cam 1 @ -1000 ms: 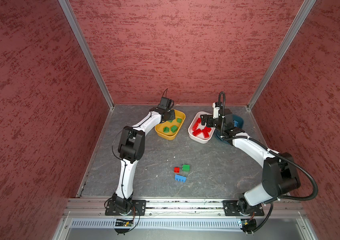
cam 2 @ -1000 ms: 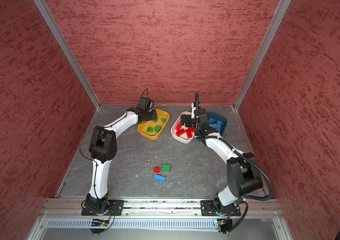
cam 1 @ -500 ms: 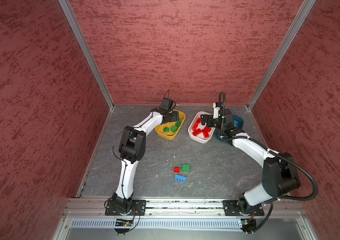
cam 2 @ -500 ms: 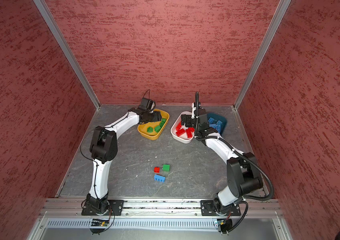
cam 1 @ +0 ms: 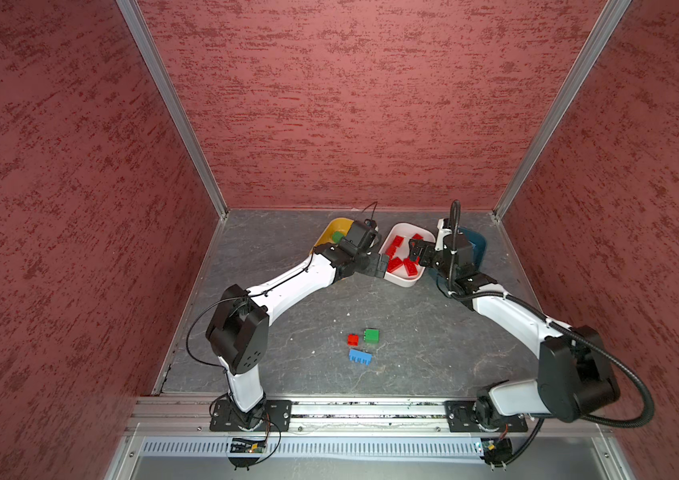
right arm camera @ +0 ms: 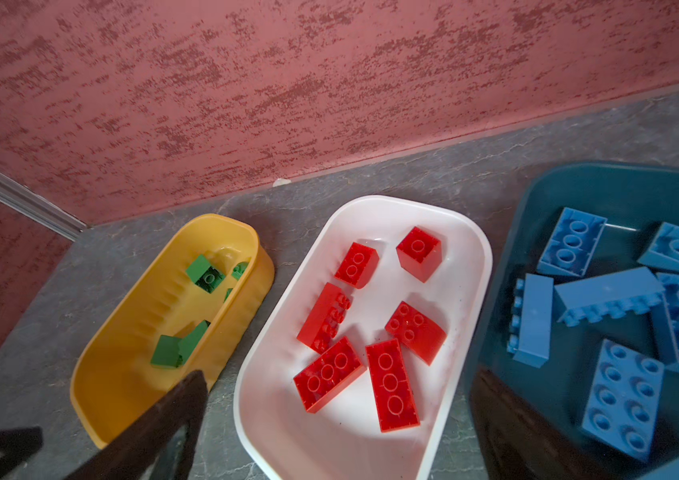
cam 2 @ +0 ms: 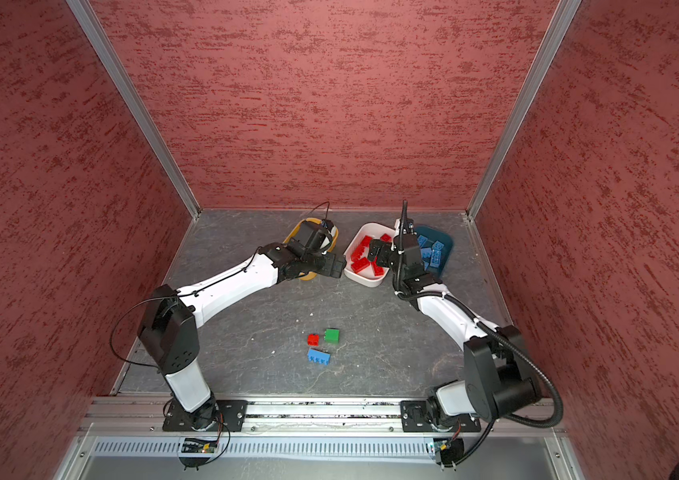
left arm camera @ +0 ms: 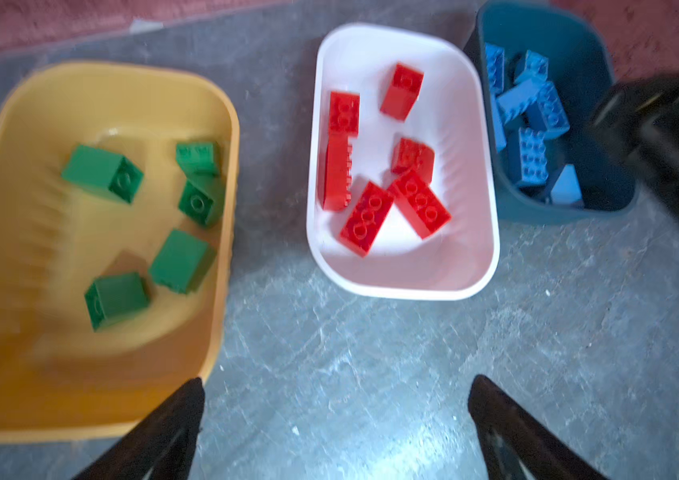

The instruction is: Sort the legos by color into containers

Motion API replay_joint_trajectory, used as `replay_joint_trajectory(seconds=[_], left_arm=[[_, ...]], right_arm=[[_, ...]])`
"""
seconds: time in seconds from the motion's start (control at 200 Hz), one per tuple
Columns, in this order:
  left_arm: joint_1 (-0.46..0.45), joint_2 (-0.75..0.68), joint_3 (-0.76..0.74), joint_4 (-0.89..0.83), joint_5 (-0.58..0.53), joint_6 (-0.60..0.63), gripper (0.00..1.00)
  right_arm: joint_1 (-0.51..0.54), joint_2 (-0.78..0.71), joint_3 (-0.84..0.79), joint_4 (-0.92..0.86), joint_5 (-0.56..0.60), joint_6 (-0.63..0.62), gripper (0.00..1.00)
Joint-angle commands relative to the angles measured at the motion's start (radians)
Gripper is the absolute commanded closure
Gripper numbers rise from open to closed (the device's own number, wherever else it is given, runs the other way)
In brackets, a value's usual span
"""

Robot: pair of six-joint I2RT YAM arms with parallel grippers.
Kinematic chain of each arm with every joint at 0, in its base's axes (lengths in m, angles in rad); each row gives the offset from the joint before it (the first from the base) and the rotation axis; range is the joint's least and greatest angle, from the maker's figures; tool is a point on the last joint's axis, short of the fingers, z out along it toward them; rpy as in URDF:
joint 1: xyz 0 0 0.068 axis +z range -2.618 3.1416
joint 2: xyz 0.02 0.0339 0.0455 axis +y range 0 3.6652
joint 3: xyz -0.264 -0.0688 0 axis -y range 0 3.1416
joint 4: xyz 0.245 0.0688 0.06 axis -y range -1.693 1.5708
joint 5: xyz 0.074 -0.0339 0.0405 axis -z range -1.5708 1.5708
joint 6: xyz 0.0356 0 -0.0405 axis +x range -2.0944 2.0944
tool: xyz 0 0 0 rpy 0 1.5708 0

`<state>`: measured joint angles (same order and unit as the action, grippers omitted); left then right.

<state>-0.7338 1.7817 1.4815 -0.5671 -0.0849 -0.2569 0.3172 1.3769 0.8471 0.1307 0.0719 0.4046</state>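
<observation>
Closest in, three loose bricks on the grey table [cam 1: 296, 365], toward 6 o'clock from its middle: a blue brick [cam 1: 359, 357], then a red brick [cam 1: 353, 339] with a green brick [cam 1: 371, 335] just beside it at 3 o'clock; further out, the left gripper [cam 1: 382, 266] hangs over bare table by the near ends of the yellow tub [left arm camera: 221, 124] and white tub [left arm camera: 491, 232], jaws spread wide, empty; the right gripper [cam 1: 414, 251] is over the white tub, jaws wide, nothing held; at the far edge, green bricks [left arm camera: 181, 262] in the yellow tub at 11 o'clock, red bricks [left arm camera: 364, 218] in the white tub at 12, blue bricks [left arm camera: 531, 158] in the teal tub [left arm camera: 578, 25] at 1.
</observation>
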Motion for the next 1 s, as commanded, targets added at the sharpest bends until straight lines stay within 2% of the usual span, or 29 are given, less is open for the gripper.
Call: replay_joint_trajectory(seconds=[0.0,0.095,0.205,0.326,0.461,0.606,0.992], left_arm=[[-0.044,0.014,-0.017,-0.179,-0.028,-0.173,0.01],[-0.087,0.028,-0.023,-0.270,-0.028,-0.269,0.01],[-0.130,0.037,-0.029,-0.347,0.003,-0.320,0.00],[-0.174,0.056,-0.047,-0.387,0.073,-0.326,0.07],[-0.205,0.104,-0.040,-0.408,0.117,-0.324,0.24],[-0.227,0.157,-0.030,-0.414,0.123,-0.320,0.30],[-0.248,0.231,-0.027,-0.401,0.130,-0.321,0.39]], right_arm=[[0.005,-0.070,-0.056,0.042,0.001,0.062,0.01],[0.005,-0.109,-0.101,0.031,0.034,0.087,0.01],[0.004,-0.137,-0.134,0.029,0.060,0.106,0.01],[0.003,-0.139,-0.136,0.013,0.071,0.105,0.01],[0.005,-0.139,-0.134,0.004,0.077,0.106,0.02],[0.005,-0.142,-0.137,0.000,0.085,0.102,0.02],[0.005,-0.133,-0.135,-0.003,0.085,0.094,0.02]])
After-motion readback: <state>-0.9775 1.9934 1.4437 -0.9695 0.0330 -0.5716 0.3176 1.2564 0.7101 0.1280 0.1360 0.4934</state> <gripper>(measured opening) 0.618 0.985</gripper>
